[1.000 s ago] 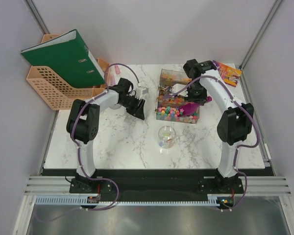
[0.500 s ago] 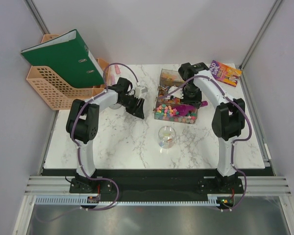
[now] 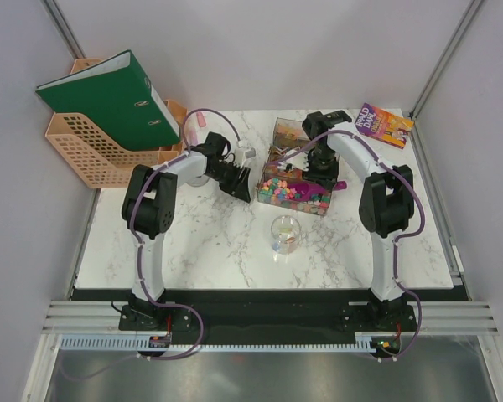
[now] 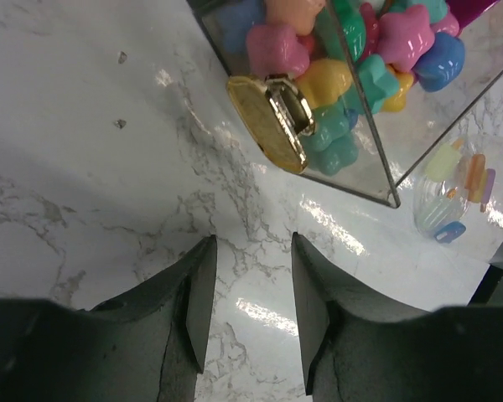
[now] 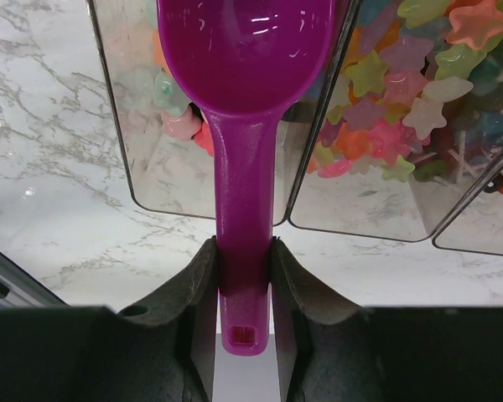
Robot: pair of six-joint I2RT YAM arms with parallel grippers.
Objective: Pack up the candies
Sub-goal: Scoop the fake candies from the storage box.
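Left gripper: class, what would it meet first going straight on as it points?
Either the gold latch on the clear box wall or the table top; depth is unclear, so which of them the left gripper would meet first can't be told.

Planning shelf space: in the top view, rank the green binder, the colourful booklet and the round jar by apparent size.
1. Green binder, clearly largest, though it sits higher, nearer the camera.
2. Booklet.
3. Round jar, smallest.

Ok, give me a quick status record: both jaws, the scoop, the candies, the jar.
left jaws: open, empty, over the table, beside the clear box and its gold latch
right jaws: shut on the handle of the purple scoop
scoop bowl: down in the clear box
candies: mostly in the clear box
round jar: near side of the box, apart from it, a few candies inside
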